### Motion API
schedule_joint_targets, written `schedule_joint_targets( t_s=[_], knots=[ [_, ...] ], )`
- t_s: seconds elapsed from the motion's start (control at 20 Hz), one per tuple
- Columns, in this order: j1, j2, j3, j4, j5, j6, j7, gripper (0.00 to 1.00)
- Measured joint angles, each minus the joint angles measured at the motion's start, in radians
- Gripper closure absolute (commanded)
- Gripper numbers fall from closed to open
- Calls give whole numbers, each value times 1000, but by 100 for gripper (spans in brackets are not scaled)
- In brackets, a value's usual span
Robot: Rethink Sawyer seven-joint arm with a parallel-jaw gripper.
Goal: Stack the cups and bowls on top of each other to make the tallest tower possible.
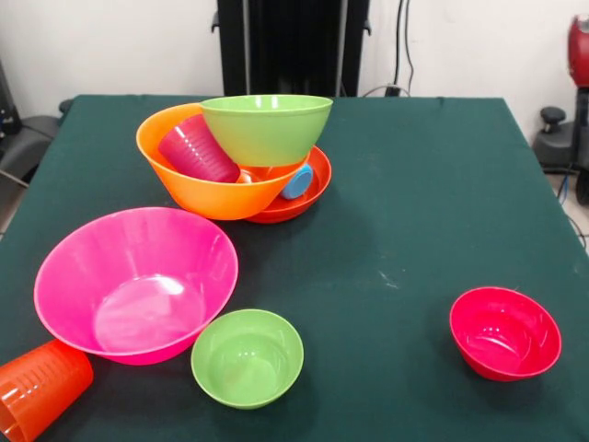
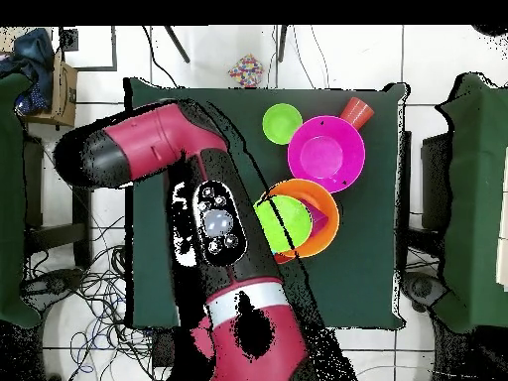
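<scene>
Bright plastic, the tower (image 1: 248, 166) leans at the far left of the green table (image 1: 414, 212): a shallow red-orange bowl (image 1: 308, 195) under a large orange bowl (image 1: 198, 184), with a purple cup (image 1: 196, 149) and a medium lime green bowl (image 1: 267, 127) tipped inside and a blue cup (image 1: 297, 182) wedged beside. Nearer stand the large pink bowl (image 1: 133, 281), small lime green bowl (image 1: 247, 357), an orange cup (image 1: 39, 387) lying down, and, well apart, the small crimson bowl (image 1: 504, 331). The arm (image 2: 213, 208) crosses overhead; its gripper I cannot make out.
</scene>
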Motion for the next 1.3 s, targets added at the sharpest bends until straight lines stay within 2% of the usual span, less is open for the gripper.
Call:
schedule_joint_targets(
  t_s=[0.45,0.7,0.85,0.9,1.0,1.15,1.3],
  knots=[
    [106,119,-31,-163,-91,88,0,0],
    [166,235,-28,-332,-82,248,0,0],
    [196,320,-7,-479,-73,388,0,0],
    [206,369,15,-566,-69,474,0,0],
    [212,413,39,-642,-63,551,0,0],
    [209,454,63,-707,-60,610,0,0],
    [200,481,75,-741,-60,626,0,0]
  ],
)
